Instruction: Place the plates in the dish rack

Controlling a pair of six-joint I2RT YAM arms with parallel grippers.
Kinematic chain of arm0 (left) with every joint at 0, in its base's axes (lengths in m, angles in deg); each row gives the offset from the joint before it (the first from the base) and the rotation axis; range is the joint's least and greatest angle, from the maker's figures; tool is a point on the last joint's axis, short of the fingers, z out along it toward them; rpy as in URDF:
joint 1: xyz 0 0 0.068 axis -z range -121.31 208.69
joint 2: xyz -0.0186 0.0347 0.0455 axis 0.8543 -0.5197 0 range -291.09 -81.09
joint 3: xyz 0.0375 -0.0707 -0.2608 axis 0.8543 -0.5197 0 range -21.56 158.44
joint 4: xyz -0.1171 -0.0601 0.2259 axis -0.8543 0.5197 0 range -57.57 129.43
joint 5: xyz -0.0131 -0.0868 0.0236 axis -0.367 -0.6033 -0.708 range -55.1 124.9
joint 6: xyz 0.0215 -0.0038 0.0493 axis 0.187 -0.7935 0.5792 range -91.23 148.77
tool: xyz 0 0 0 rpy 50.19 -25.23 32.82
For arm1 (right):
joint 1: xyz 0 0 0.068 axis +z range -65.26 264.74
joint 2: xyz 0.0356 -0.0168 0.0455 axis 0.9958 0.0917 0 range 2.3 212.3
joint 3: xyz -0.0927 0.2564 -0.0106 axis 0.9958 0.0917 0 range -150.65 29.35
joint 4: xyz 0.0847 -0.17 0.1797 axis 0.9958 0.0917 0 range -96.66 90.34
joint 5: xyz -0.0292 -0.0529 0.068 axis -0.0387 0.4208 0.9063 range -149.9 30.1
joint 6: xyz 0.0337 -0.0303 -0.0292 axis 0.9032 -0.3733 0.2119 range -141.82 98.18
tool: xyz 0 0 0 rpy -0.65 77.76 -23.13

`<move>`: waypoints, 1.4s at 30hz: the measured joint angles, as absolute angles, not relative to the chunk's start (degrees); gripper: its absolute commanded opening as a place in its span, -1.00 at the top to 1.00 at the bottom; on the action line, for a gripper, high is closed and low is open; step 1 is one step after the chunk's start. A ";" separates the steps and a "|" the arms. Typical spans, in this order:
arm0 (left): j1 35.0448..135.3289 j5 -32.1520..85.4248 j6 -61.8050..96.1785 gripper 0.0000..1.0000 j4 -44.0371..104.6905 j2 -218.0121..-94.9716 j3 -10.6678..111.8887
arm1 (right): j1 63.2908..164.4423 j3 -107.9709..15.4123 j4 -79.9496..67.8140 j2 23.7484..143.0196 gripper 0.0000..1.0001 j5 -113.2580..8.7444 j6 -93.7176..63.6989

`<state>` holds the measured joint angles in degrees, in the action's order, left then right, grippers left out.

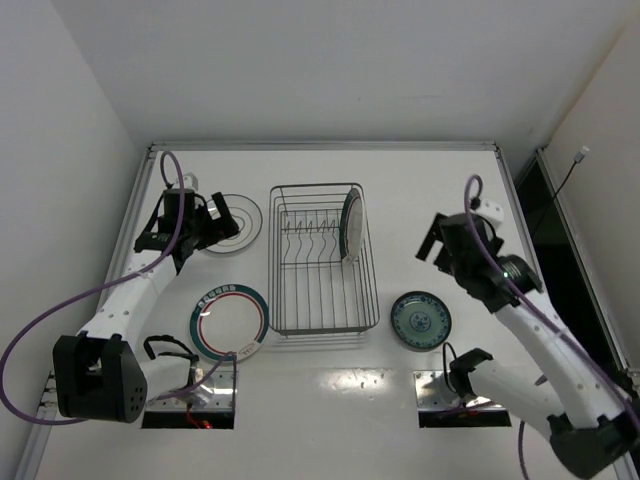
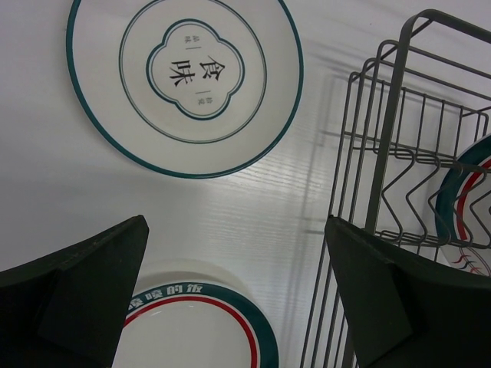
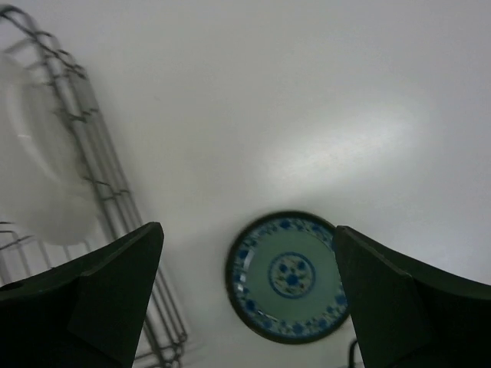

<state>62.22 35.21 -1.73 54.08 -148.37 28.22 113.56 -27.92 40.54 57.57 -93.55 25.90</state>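
食味 on ringed plate [image 2: 184, 77]; 的饭 on green-rimmed plate [image 2: 196, 330].

Grey rack [image 1: 325, 331], teal patterned plate [image 1: 421, 320], green-rimmed red-ringed plate [image 1: 230, 322]

Overhead looking down; wrist views close, sharing dish rack [image 1: 320, 290]

White table [image 1: 420, 180]: dish rack [image 1: 322, 295] at centre; black-ringed plate [image 1: 245, 222] toward far-left corner; green-rimmed plate [image 1: 230, 322] toward left edge; teal plate [image 1: 421, 320] toward right edge.
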 measured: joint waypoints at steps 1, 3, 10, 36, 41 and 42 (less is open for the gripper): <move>62.22 35.21 -1.73 -1.00 54.12 -148.37 28.22 | 109.47 -23.40 40.80 53.92 -0.79 -90.44 25.53; 62.22 35.21 -1.73 -1.00 54.23 -148.37 28.22 | 103.13 -17.01 42.05 50.01 -0.79 -86.01 25.00; 62.22 35.17 -1.71 -1.00 54.21 -148.37 28.22 | 89.12 -4.84 44.12 50.53 -0.79 -70.23 23.52; 62.22 35.21 -1.69 -1.00 54.23 -148.37 28.22 | 68.12 6.42 25.52 70.20 0.50 -39.21 14.58; 62.22 35.21 -1.69 -1.00 54.23 -148.37 28.22 | 68.47 6.42 23.47 70.20 0.87 -38.42 15.52; 62.22 35.21 -1.69 -1.00 54.23 -148.37 28.22 | 68.53 6.42 23.10 70.20 0.92 -38.36 15.69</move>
